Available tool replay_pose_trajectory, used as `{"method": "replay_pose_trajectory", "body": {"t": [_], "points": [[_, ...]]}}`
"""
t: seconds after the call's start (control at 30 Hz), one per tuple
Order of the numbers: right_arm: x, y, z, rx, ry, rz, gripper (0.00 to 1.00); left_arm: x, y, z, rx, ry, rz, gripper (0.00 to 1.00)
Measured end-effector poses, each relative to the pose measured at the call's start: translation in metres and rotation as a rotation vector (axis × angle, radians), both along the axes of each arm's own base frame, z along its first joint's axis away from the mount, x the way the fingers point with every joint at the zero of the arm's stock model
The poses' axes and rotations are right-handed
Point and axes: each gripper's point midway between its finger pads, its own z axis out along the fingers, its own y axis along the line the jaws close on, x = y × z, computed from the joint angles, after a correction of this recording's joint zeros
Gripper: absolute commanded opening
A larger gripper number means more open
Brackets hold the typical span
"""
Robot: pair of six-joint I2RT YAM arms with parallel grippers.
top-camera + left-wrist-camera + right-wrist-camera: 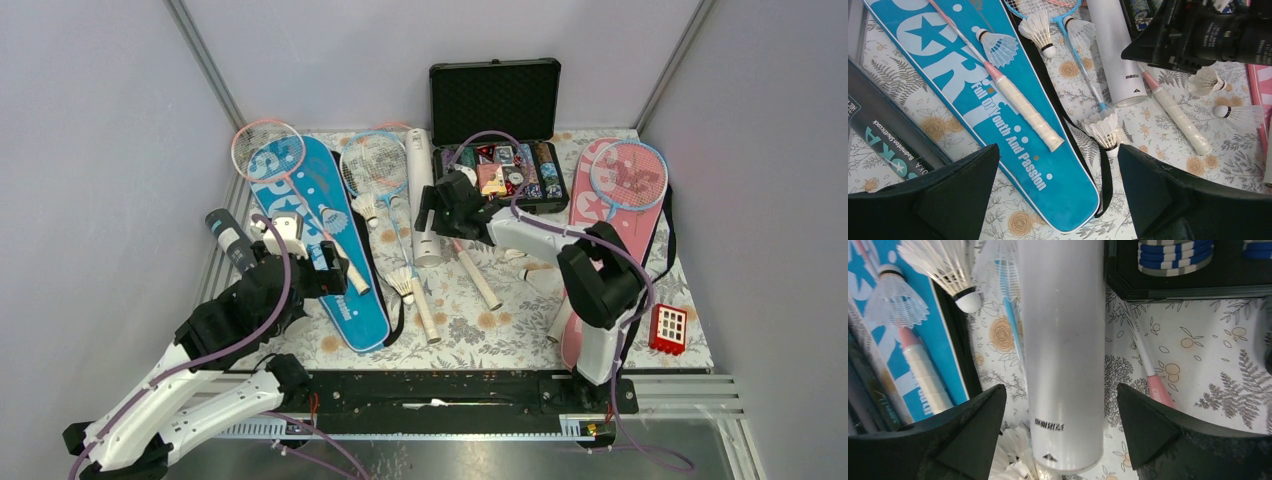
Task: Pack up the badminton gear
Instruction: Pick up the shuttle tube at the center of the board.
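Observation:
My right gripper (pixel 1062 430) stands open astride the long white tube (pixel 1063 340), with a gap on each side between its fingers and the tube. The tube (pixel 423 200) lies on the mat beside the light-blue racket (pixel 373 165). My left gripper (pixel 1058 195) is open above the lower end of the blue cover (pixel 1013 145) and holds nothing. A pink racket (pixel 1028 115) lies on that cover. White shuttlecocks (pixel 998 47) (pixel 1104 131) lie loose around it. A dark tube (pixel 883 135) lies at the left. The pink cover (pixel 610 230) carries another light-blue racket (pixel 628 175).
An open black case of poker chips (pixel 497 130) stands at the back, close to the white tube's far end. A small red block (pixel 668 328) sits at the front right. Grey walls close in the floral mat (pixel 480 330) on three sides.

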Motion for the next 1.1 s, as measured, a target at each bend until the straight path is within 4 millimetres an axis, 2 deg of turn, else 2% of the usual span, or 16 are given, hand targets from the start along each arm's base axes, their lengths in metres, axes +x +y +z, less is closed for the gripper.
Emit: {"method": "replay_pose_trajectory", "body": {"t": [0.2,0.33,0.47,0.67,0.8,0.93,1.0,1.1], "points": [[0.003,0.006,-0.036,-0.053,0.046,0.023,0.86,0.002,-0.002,-0.004,0.015,0.012,0.002,0.98],[0.001,0.01,-0.052,-0.076,0.063,0.042,0.77,0.004,-0.004,-0.007,0.029,0.025,0.003,0.98],[0.0,0.012,-0.053,-0.084,0.056,0.059,0.61,0.007,-0.005,-0.011,0.044,0.037,0.015,0.97],[-0.004,0.008,-0.049,-0.099,0.043,0.081,0.52,0.012,-0.011,-0.01,0.086,0.022,-0.021,0.96],[-0.017,-0.002,-0.023,-0.106,0.014,0.109,0.48,0.017,-0.024,0.003,0.173,-0.057,-0.164,0.95],[-0.033,-0.018,0.024,-0.092,-0.042,0.13,0.45,0.022,-0.04,0.022,0.325,-0.195,-0.36,0.93],[-0.046,-0.026,0.049,-0.076,-0.065,0.154,0.44,0.027,-0.052,0.034,0.418,-0.321,-0.475,0.91],[-0.065,-0.039,0.078,-0.068,-0.09,0.182,0.43,0.03,-0.068,0.036,0.585,-0.492,-0.628,0.91]]}}
